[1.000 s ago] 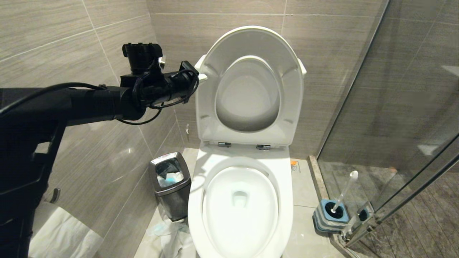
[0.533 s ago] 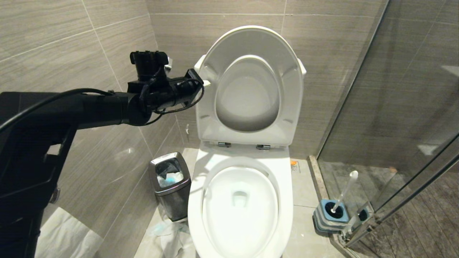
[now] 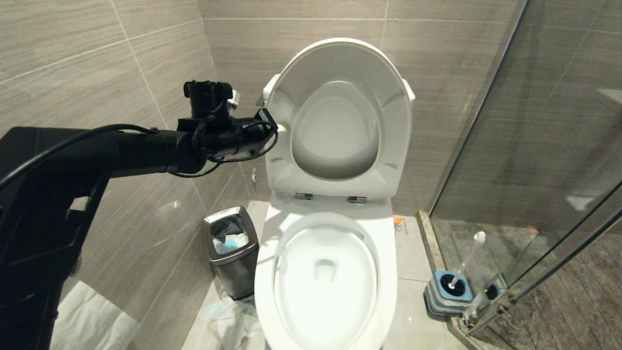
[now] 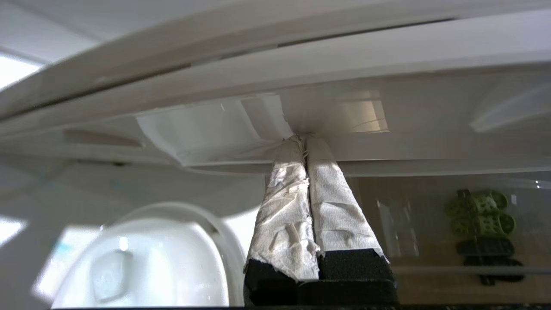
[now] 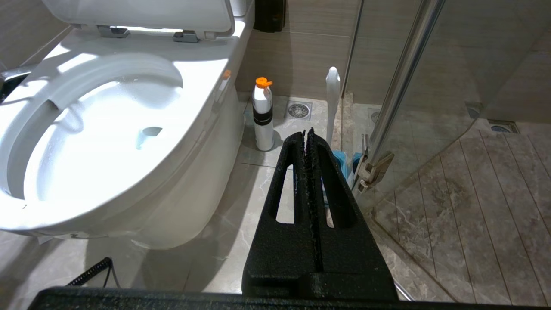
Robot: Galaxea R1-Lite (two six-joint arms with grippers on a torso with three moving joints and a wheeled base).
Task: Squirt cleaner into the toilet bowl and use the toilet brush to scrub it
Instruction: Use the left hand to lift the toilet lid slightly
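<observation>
Left gripper pressed together – paper-wrapped tips touch raised white plastic seat, probably propping it | right gripper pressed together, parked | slim white toilet brush sits in blue-topped holder beside glossy white ceramic toilet bowl

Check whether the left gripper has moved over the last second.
Yes. The left gripper has shifted down and rightward against the wall tiles, and now sits at the raised toilet lid's edge.
</observation>
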